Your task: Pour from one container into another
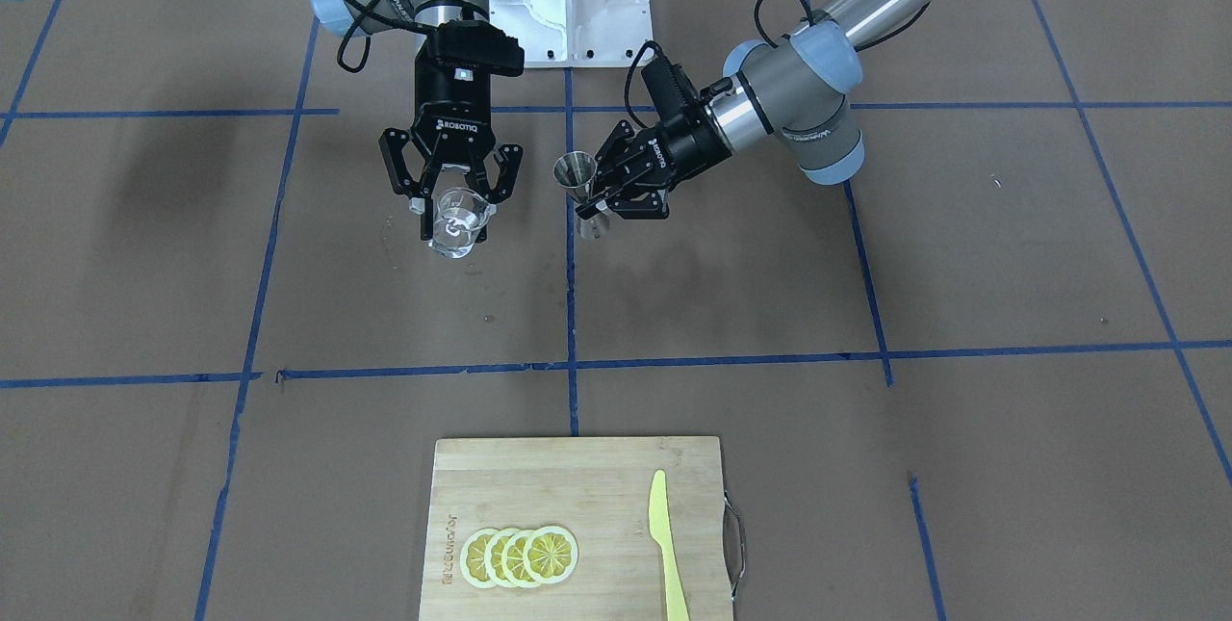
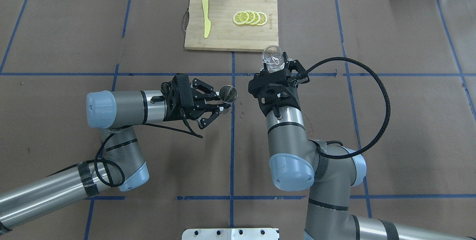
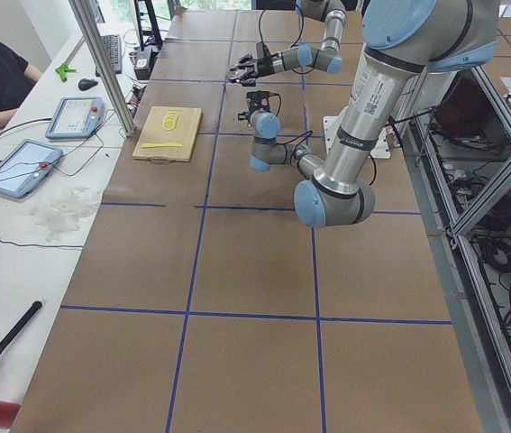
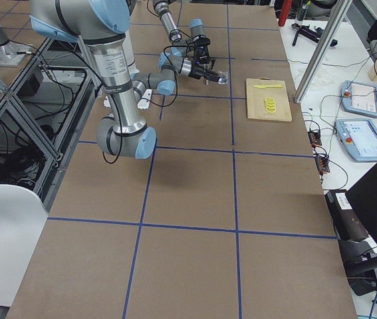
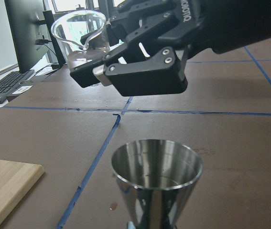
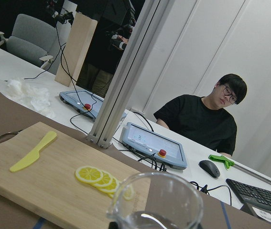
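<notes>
Overhead exterior view has the left gripper (image 2: 222,103) reaching in from 9 o'clock, its two fingers closed around the narrow waist of the steel jigger (image 2: 227,94). The jigger stands upright with its wide mouth up, just on the 9 o'clock side of the blue tape line (image 2: 232,150) that runs down the middle of the table (image 2: 372,121). The right gripper (image 2: 276,65) comes in from 6 o'clock with its fingers clamped on the sides of the glass measuring cup (image 2: 274,57). The cup sits at about 1 o'clock from the jigger, near it but not touching. Seen from the left wrist camera, the cup hangs higher than the jigger's rim, close to upright, with its spout turned towards the jigger. Whether the cup holds any liquid is hard to make out. At 12 o'clock from both tools a bamboo cutting board (image 2: 230,41) lies flat on the brown paper. It carries a row of overlapping lemon slices (image 2: 250,18) and, at 9 o'clock from them, a yellow knife (image 2: 205,18) lying lengthwise, well apart from the slices
</notes>
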